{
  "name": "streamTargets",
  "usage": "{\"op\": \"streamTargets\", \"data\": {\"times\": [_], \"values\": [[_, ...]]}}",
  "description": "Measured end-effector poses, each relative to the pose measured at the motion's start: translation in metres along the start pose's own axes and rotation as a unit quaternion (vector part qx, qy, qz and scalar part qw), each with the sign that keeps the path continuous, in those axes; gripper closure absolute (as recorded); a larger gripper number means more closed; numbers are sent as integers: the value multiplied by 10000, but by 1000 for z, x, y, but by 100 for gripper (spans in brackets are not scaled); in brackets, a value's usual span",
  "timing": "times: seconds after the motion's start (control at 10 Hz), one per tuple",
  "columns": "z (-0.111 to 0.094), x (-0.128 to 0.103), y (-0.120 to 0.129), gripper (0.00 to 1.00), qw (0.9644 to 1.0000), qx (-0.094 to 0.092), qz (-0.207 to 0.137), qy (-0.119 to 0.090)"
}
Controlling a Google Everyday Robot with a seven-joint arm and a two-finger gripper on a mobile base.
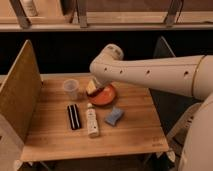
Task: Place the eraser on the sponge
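The eraser (74, 116), a black bar with a pale stripe, lies flat on the wooden table (135, 130), left of centre. The light-blue sponge (114, 116) rests to its right, with a white tube (92, 121) between them. My gripper (93, 87) hangs at the end of the white arm (150, 72), over the left rim of the red-orange dish (103, 96), behind the tube. It is well away from both the eraser and the sponge. Nothing lies on the sponge.
A clear plastic cup (71, 89) stands just left of the gripper. A tall board panel (20, 97) walls the table's left side. A dark chair back (165, 50) shows behind the arm at the right. A shelf rail runs along the back.
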Motion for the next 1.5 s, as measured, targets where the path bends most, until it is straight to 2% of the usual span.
{"op": "streamTargets", "data": {"times": [0.2, 0.4, 0.8, 0.9, 1.1, 1.2, 1.3, 1.4, 1.5], "values": [[27, -1, 29, 20, 9995, -102, 302, -78], [55, -1, 68, 20, 9985, -261, 467, -85], [64, 1, 77, 20, 9981, -296, 543, -72], [69, 7, 86, 20, 9987, -358, 375, 15], [84, 24, 120, 20, 9977, -558, -267, 269], [95, 36, 143, 20, 9939, -679, -735, 456], [106, 47, 165, 20, 9873, -787, -1217, 645], [115, 52, 175, 20, 9824, -821, -1491, 775], [122, 51, 179, 20, 9800, -834, -1606, 833]]}}
